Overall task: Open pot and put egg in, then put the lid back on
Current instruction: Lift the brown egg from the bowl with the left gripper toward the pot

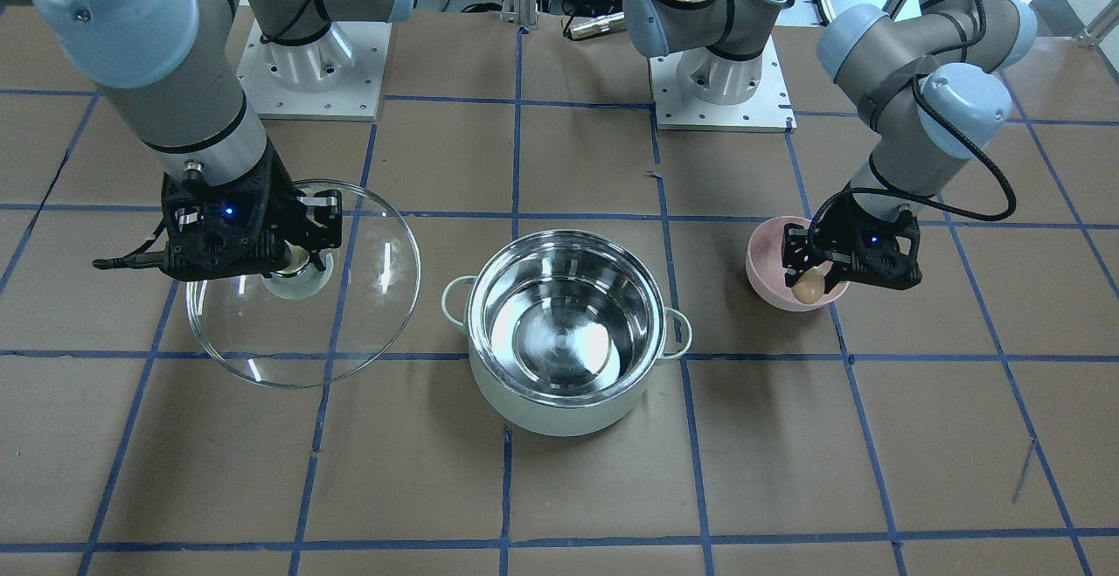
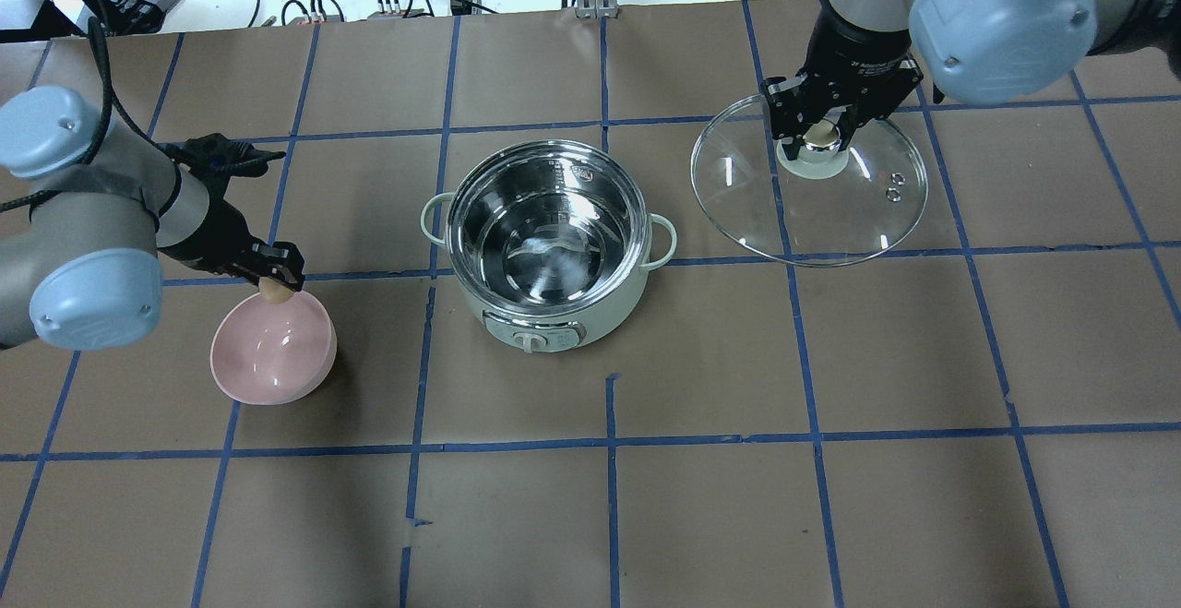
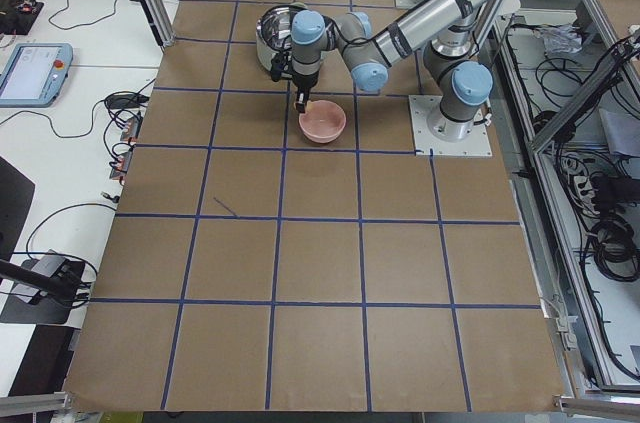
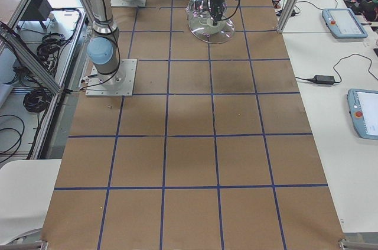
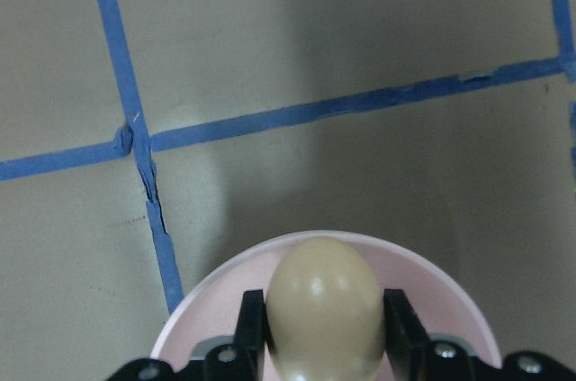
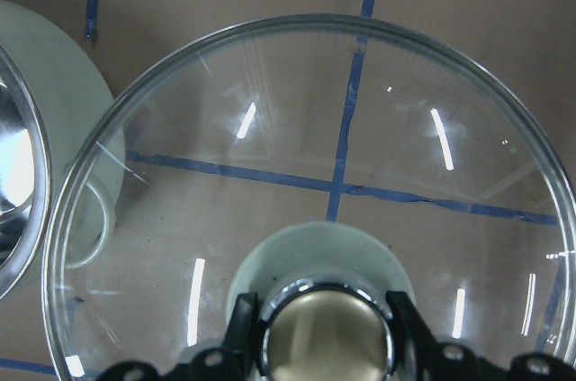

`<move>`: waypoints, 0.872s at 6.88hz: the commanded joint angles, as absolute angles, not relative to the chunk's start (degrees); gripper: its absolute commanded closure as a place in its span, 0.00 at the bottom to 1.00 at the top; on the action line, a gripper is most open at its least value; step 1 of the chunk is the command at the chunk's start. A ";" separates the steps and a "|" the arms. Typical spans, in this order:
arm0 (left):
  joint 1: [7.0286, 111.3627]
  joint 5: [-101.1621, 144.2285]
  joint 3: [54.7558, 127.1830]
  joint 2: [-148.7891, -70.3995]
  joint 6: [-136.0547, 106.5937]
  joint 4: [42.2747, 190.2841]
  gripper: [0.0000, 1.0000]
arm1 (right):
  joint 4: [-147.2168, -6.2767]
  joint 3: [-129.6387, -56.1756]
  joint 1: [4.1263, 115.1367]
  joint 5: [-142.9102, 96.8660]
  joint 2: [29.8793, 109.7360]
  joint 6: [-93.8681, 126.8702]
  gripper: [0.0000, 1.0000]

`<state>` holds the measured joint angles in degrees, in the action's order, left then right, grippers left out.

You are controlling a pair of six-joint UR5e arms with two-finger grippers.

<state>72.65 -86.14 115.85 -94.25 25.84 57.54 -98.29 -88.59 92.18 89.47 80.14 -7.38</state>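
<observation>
The mint-green pot stands open at the table's middle with its steel inside bare; it also shows in the front view. My left gripper is shut on the tan egg just over the far rim of a pink bowl. The left wrist view shows the egg pinched between both fingers. My right gripper is shut on the knob of the glass lid and holds it beside the pot, apart from it. The lid also shows in the front view.
The pink bowl sits on the table to the pot's left in the overhead view, and shows below the egg in the left wrist view. Blue tape lines grid the brown table cover. Both arm bases stand at the robot's edge.
</observation>
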 commanded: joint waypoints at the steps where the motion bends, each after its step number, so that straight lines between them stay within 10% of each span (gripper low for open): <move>1: 80.29 -86.05 108.66 -94.30 12.99 61.25 0.99 | -98.26 -88.68 92.11 89.47 80.16 -7.38 0.77; 6: 98.67 -87.00 100.92 -101.31 -11.23 59.68 0.99 | -98.53 -89.12 92.28 89.74 80.16 -7.47 0.76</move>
